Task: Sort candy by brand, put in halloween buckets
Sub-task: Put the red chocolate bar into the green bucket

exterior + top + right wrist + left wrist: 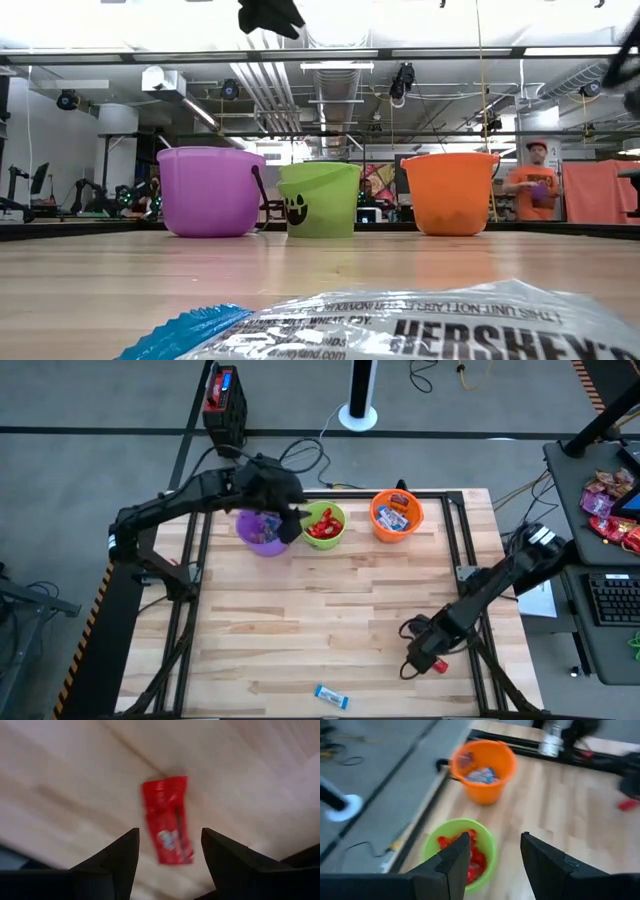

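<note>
Nearest the front edge of the table (300, 650) lies a blue-and-white bar (331, 697), flat on the wood and well apart from everything else.

A little farther in, toward my right side, my right pincer (418, 660) hangs low over the boards with its jaws half open. A red candy (167, 820) lies on the wood right below the gap between them; I have no hold on it.

At the far edge stand the three buckets in a row. The purple bucket (262, 532) is on the left, the green bucket (325, 526) in the middle with red pieces inside, and the orange bucket (396, 517) on the right with blue-and-white bars in it. My left pincer (292, 520) hovers above the purple and green ones, jaws apart and holding nothing.

Beyond the table, a person (535, 186) in an orange shirt stands in the room.
</note>
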Tool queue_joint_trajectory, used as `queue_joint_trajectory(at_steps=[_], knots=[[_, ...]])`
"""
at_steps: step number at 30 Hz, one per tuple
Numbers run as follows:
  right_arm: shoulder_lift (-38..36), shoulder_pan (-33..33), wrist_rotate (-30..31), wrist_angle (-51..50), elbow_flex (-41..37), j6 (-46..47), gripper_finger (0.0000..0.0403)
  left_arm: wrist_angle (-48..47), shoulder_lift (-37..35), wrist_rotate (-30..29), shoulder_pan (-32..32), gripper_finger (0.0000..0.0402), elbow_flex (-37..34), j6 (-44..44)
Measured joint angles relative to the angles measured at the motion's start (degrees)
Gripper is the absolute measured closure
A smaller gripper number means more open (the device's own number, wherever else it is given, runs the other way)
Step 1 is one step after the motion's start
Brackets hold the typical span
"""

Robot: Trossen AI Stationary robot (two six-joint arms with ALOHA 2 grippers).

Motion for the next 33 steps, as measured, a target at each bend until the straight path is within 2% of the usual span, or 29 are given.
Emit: queue_joint_trajectory(at_steps=[3,7,9,10,13,17,21,23,26,29,33], knots=[[4.3,0.6,-0.4,-0.4,0.2,-0.9,0.0197,-3.5,-0.7,9.0,-0.2,0.0243,-0.2,3.3],[9.3,0.6,-0.4,0.3,0.2,-2.9,0.0197,-10.8,-0.8,31.2,-0.8,0.0243,-2.8,10.3],[10.6,0.6,-0.7,0.7,0.4,-4.9,0.0198,-12.2,-0.7,39.0,-1.9,0.0243,-5.2,11.4],[11.0,0.6,-0.9,1.2,0.5,-6.1,0.0200,-12.6,-0.7,40.8,-2.6,0.0243,-6.7,11.4],[11.5,0.5,-1.1,2.0,0.7,-8.3,0.0227,-14.5,-0.8,40.8,-6.5,0.0246,-11.1,11.2],[10.6,0.5,1.3,2.2,1.3,-12.0,0.0300,-13.8,-1.2,38.0,-12.4,0.0247,-16.6,8.3],[7.3,-1.9,6.2,3.2,2.4,-15.5,0.0375,-10.0,-1.4,32.3,-17.8,0.0247,-21.2,3.1],[4.6,-4.7,10.3,3.0,3.5,-18.7,0.0380,-5.8,-1.8,31.2,-20.1,0.0247,-23.7,0.7],[0.6,-12.5,17.9,3.4,6.1,-25.6,0.0379,1.7,-2.4,31.0,-23.1,0.0247,-27.4,-2.6],[-2.5,-22.9,25.4,6.3,9.2,-35.9,0.0379,8.5,-2.8,30.7,-25.4,0.0247,-30.7,-7.0],[-4.5,-37.7,29.1,16.9,14.0,-52.5,0.0379,13.0,-3.4,25.7,-28.5,0.0247,-33.1,-15.2]])
